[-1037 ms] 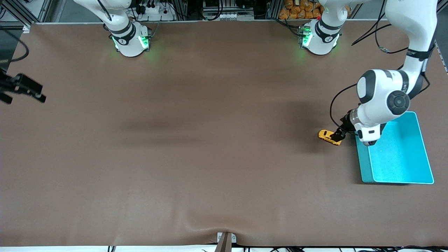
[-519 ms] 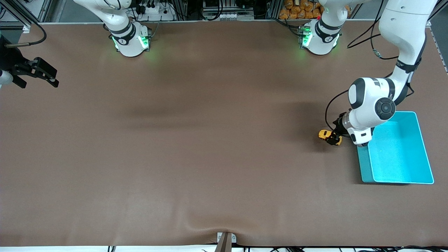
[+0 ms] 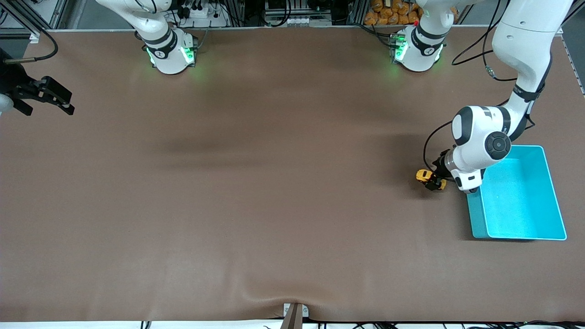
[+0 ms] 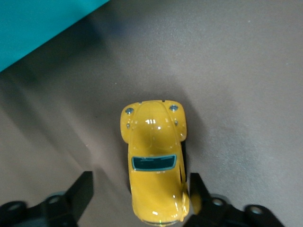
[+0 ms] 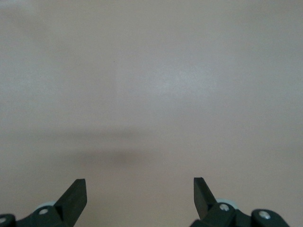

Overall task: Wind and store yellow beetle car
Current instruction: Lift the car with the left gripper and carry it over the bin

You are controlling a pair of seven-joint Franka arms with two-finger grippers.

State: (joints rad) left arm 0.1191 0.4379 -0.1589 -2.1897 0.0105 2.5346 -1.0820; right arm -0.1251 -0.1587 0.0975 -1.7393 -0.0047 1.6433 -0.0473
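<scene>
**Mia:** Where is the yellow beetle car (image 3: 425,176)?

**Ben:** It sits on the brown table (image 3: 274,183), just beside the teal bin (image 3: 521,228), by the bin's corner that is toward the robots' bases and toward the right arm's end of the table. It is not in the bin.

**Mia:** Which way does the car point?

**Ben:** Its long way runs along the table, slanting a little. One end points at the bin and the other end points away from it, toward the right arm's end. In the left wrist view the round hood with two little lights (image 4: 150,109) points away from the gripper.

**Mia:** Where is the left gripper (image 3: 436,180)?

**Ben:** Low down, right at the car. The car's roof end lies between the two fingers. One finger (image 4: 198,191) touches the car's side. The other finger (image 4: 81,191) stands a bit off from it. So the fingers are partly open around the car, not squeezing it.

**Mia:** How is the left arm bent?

**Ben:** It comes from its base, goes up high, then folds down by the bin so the wrist is low.

**Mia:** And the right gripper (image 3: 45,93)?

**Ben:** It waits in the air over the table's edge, well apart from the bin. Its fingers (image 5: 75,194) are spread wide and hold nothing.
</scene>
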